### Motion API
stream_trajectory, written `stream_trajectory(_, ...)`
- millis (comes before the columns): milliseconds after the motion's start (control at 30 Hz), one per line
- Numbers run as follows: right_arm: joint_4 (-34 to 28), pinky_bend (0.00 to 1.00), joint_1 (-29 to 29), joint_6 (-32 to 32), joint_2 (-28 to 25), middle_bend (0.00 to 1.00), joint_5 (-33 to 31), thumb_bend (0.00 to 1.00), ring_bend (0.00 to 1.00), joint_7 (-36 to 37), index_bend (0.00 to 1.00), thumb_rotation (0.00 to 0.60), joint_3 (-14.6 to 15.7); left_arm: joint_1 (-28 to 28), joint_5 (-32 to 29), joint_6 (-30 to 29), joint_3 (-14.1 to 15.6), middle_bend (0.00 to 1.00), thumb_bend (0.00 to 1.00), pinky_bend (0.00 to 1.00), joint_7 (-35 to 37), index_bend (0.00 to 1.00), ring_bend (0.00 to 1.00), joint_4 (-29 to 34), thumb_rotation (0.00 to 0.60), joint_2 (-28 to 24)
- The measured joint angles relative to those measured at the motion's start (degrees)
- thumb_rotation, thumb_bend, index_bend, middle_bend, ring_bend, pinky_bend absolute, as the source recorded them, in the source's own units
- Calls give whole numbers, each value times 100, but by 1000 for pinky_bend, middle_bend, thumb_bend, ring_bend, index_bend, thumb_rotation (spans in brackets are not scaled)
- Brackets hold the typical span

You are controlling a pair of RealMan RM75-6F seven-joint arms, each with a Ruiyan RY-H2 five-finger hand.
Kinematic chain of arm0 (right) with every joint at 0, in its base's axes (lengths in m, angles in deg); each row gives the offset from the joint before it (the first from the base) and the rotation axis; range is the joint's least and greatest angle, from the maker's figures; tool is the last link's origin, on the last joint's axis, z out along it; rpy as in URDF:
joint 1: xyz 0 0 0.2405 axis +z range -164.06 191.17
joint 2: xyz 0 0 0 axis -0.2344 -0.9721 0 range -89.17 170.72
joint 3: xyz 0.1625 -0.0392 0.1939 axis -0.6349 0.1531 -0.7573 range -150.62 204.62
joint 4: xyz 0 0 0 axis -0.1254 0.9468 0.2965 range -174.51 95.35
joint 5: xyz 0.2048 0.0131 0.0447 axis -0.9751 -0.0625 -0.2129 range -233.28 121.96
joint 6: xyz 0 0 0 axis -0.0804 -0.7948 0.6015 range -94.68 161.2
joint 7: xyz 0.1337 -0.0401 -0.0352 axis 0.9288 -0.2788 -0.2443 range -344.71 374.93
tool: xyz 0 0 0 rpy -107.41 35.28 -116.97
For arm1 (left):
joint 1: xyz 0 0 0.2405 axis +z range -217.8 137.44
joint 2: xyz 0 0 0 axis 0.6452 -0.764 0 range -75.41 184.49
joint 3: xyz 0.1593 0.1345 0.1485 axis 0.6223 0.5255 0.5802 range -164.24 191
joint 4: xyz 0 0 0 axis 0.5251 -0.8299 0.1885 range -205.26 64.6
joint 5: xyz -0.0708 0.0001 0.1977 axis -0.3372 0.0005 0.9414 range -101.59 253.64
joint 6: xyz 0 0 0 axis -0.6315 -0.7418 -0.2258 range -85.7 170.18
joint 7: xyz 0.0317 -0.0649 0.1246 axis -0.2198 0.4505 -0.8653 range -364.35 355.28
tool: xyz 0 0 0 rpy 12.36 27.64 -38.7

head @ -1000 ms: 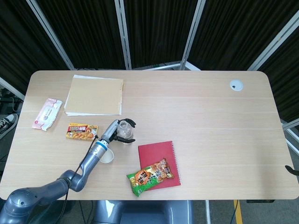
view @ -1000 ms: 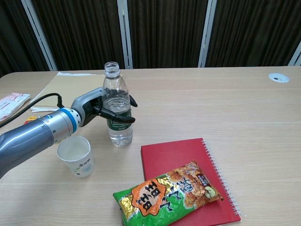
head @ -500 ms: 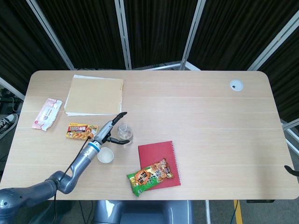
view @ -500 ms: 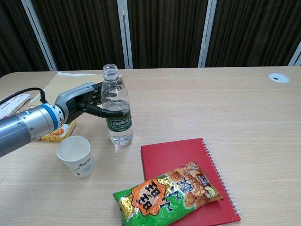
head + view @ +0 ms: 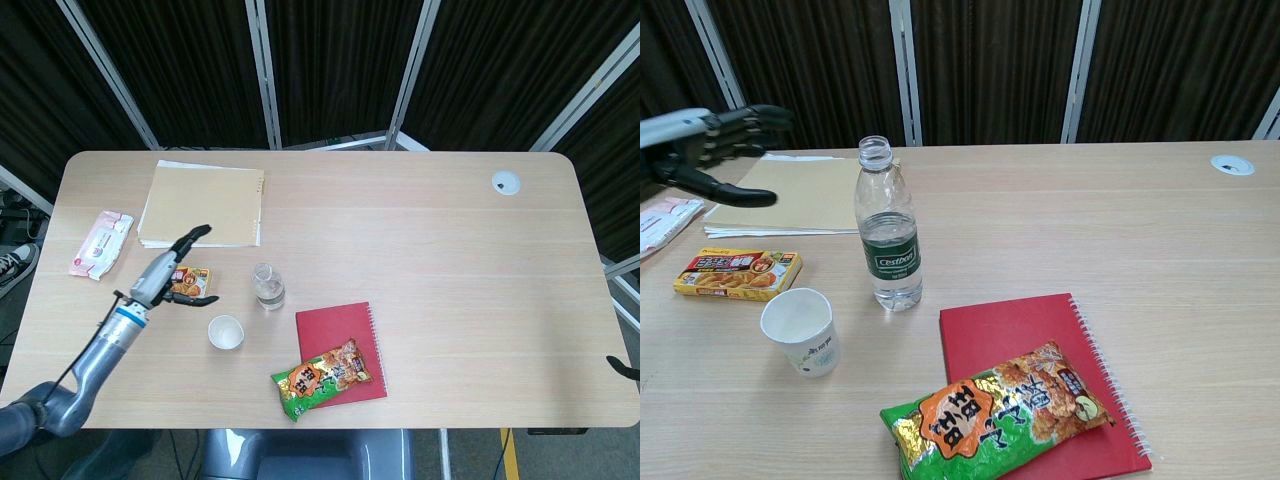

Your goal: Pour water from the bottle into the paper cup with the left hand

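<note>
Clear plastic water bottle point(image 5: 888, 230) stands upright and uncapped on the wooden table point(image 5: 430, 250), near its front-left part, with a white paper cup point(image 5: 801, 331) just beside it on my left side and slightly nearer to me. Bottle is roughly half full; I cannot tell whether the cup holds any water.

My left hand point(image 5: 172, 272) hangs above the table well apart from the bottle, over a yellow food box point(image 5: 737, 273). Fingers are spread and extended, thumb out; it holds nothing. My right hand is only partly in view.

Step in hand, as I judge it: nothing is gripped, so either the pour is done or the grasp is yet to be made. If a pour is due, the next move calls for bringing the hand to the bottle, wrapping the fingers around its body near the label, lifting, then tilting the neck over the cup rim. Cup is light and could tip if knocked.

Writing: the bottle's green label reads "Cestbon". The box and the green-and-orange snack bag point(image 5: 992, 412), which lies on a red spiral notebook point(image 5: 1020, 330), carry Chinese characters I cannot read with confidence. Small print on the cup is illegible.
</note>
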Motion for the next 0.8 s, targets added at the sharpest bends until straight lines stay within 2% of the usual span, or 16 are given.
stream_trajectory(67, -3, 0, -5, -53, -21, 0, 73, 0, 0, 52, 0, 600, 2, 154, -1, -226, 27, 0, 0, 0, -391, 0, 0, 167, 588, -250)
stream_trajectory(100, -9, 0, -12, -105, -35, 0, 130, 0, 0, 80, 0, 600, 4, 223, -8, -337, 32, 0, 0, 0, -599, 0, 0, 224, 597, -319)
stream_trajectory(300, -124, 0, -81, -438, -142, 0, 417, 0, 0, 254, 0, 600, 12, 808, -229, -1256, 34, 0, 0, 0, -2551, 0, 0, 867, 600, -732)
stream_trajectory(533, -258, 0, -146, -668, -285, 0, 637, 0, 0, 468, 0, 600, 23, 1769, -528, -2432, 260, 0, 0, 0, -4978, 0, 0, 2512, 600, -1481)
stream_trajectory(667, -237, 0, -153, -715, -347, 0, 796, 0, 0, 629, 0, 600, 65, 2295, -566, -2972, 482, 0, 0, 0, -5764, 0, 0, 3152, 600, -1833)
stream_trajectory(800, -186, 0, -176, -805, -379, 0, 871, 0, 0, 659, 0, 600, 90, 2541, -511, -3200, 631, 0, 0, 0, -6112, 0, 0, 3349, 600, -2034)
